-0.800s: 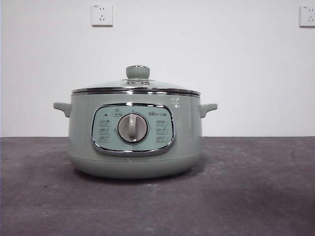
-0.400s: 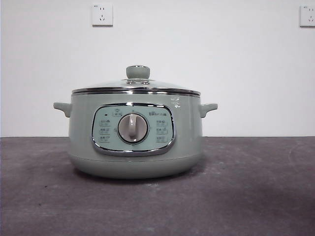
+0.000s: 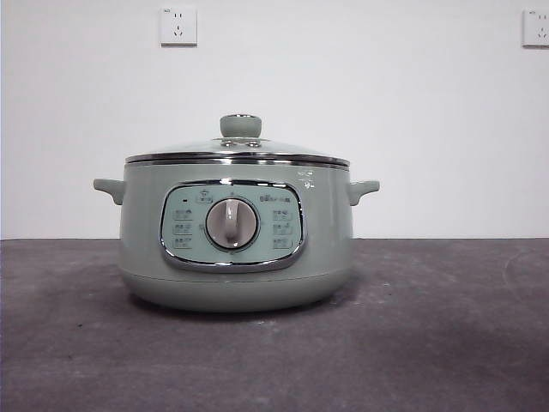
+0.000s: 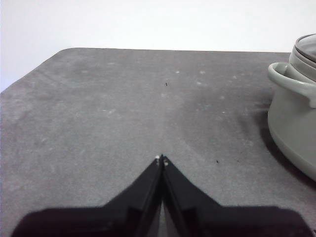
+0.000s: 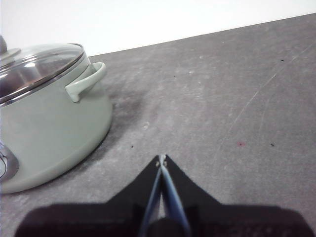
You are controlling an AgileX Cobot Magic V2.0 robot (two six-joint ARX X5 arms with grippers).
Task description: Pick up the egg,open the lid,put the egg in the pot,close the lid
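The sage-green pot (image 3: 236,249) stands in the middle of the dark table, its dial facing the front camera. The glass lid (image 3: 238,150) with its green knob (image 3: 240,125) sits closed on the pot. No egg shows in any view. My left gripper (image 4: 162,159) is shut and empty above bare table, with the pot (image 4: 296,118) off to one side. My right gripper (image 5: 162,159) is shut and empty above the table beside the pot (image 5: 49,123) and its lid (image 5: 37,64). Neither arm shows in the front view.
The grey table (image 3: 429,343) runs to a white wall with two sockets (image 3: 177,25). The table's rounded far corner (image 4: 64,52) shows in the left wrist view.
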